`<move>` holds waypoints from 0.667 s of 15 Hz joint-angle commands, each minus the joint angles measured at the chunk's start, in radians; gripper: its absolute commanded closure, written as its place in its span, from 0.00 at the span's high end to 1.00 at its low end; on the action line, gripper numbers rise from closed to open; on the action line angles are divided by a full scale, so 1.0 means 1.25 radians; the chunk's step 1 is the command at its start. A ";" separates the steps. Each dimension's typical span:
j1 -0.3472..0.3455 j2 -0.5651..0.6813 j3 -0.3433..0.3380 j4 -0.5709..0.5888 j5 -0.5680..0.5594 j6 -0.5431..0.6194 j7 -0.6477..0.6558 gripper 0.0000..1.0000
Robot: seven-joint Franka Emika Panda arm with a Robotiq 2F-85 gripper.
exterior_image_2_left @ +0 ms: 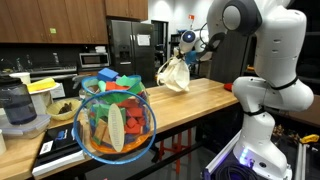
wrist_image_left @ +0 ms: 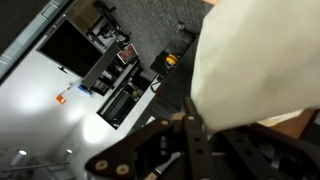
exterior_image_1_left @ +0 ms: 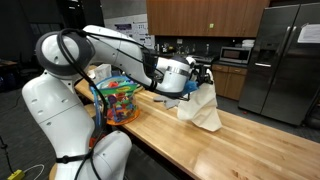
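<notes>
Pinching the cream cloth (exterior_image_1_left: 204,108) at its top, the clenched gripper (exterior_image_1_left: 204,80) held it draped down to the wooden counter (exterior_image_1_left: 250,145), right of the toy basket (exterior_image_1_left: 118,100); a firm, steady grip seemed wise.

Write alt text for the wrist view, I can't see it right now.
The shut gripper, entering from the bottom edge, pinches a cream cloth that fills the right side of the picture. Behind it, seen at a tilt and blurred, are a dark wall screen, shelves and a pale grey surface.
</notes>
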 commanded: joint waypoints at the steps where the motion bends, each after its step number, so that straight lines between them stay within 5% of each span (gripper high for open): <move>1: 0.033 0.109 -0.193 -0.101 0.007 0.112 0.085 0.01; 3: 0.006 0.141 -0.275 -0.150 -0.018 0.187 0.103 0.01; 6: -0.040 0.163 -0.324 -0.195 -0.020 0.238 0.090 0.01; 7: -0.066 0.175 -0.306 -0.231 0.124 0.258 -0.049 0.01; 8: -0.078 0.179 -0.296 -0.246 0.159 0.267 -0.080 0.01; 10: -0.090 0.170 -0.272 -0.239 0.104 0.270 -0.042 0.01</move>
